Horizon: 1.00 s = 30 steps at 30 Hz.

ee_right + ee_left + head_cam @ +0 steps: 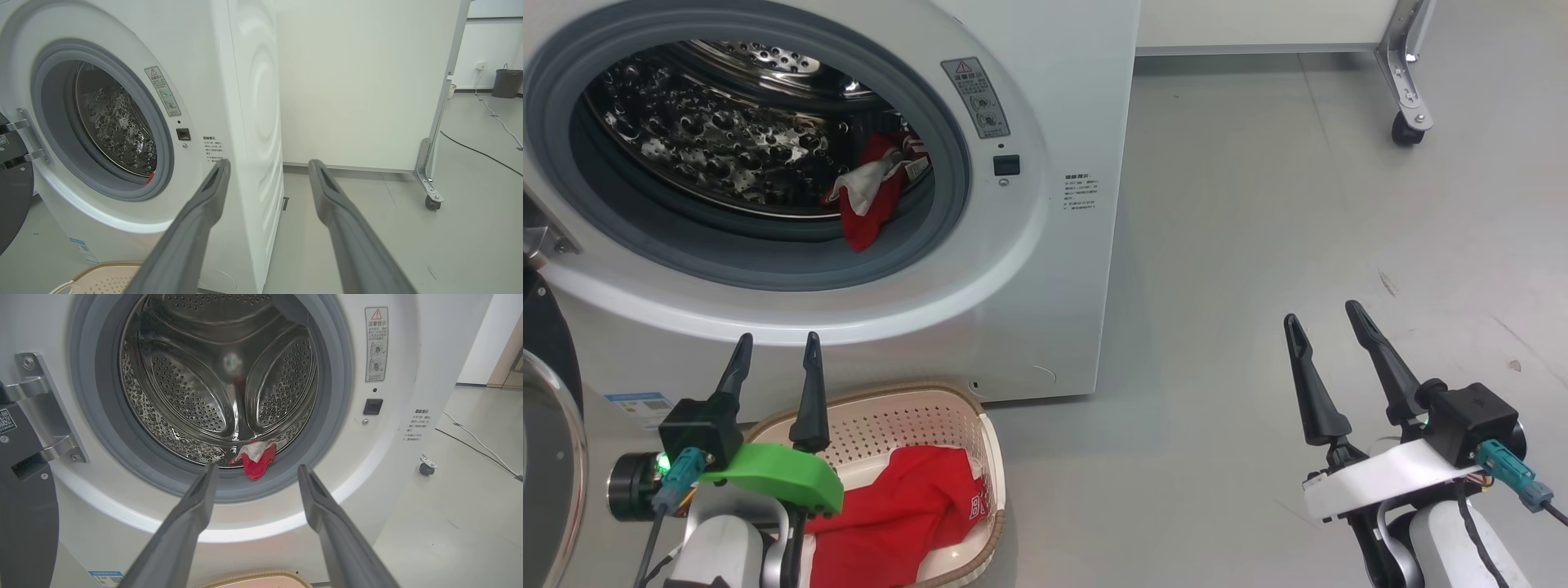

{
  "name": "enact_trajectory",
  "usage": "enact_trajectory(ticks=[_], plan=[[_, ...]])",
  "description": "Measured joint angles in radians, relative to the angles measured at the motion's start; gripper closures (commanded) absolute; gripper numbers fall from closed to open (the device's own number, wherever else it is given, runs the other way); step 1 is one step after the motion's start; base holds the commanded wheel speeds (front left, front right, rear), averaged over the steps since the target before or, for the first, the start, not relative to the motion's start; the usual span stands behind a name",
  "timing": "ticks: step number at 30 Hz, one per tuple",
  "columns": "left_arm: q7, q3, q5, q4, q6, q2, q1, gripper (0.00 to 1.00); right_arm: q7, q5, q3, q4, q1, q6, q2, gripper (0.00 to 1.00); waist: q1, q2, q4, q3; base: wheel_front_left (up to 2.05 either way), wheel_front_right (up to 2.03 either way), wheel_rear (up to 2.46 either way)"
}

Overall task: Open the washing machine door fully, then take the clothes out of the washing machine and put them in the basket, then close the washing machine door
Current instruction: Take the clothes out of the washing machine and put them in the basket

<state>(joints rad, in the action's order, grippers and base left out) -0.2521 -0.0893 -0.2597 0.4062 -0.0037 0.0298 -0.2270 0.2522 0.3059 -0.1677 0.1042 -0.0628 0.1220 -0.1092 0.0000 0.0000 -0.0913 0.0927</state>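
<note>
Head looking down, both wrists low, sharing washing machine (pixel 1062 269)

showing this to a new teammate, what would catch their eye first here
The washer's shiny drum gapes at upper left, a red-and-white garment hanging over its front lip. Below it on the floor, the basket holds a red jersey. The left gripper and right gripper stand open and empty at lower left and right.

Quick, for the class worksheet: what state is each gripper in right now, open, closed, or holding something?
Left gripper: open, holding nothing.
Right gripper: open, holding nothing.
</note>
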Motion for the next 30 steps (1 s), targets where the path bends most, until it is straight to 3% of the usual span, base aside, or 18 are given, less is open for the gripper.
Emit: enact_trajectory(ticks=[30], plan=[[0.000, -0.067, -0.004, -0.097, 0.061, 0.002, 0.069, 0.00, 0.000, -0.002, -0.017, -0.007, 0.011, 0.000, -0.001, 0.00, 0.0000, 0.0000, -0.004, 0.001, 0.00, 0.00, 0.00]])
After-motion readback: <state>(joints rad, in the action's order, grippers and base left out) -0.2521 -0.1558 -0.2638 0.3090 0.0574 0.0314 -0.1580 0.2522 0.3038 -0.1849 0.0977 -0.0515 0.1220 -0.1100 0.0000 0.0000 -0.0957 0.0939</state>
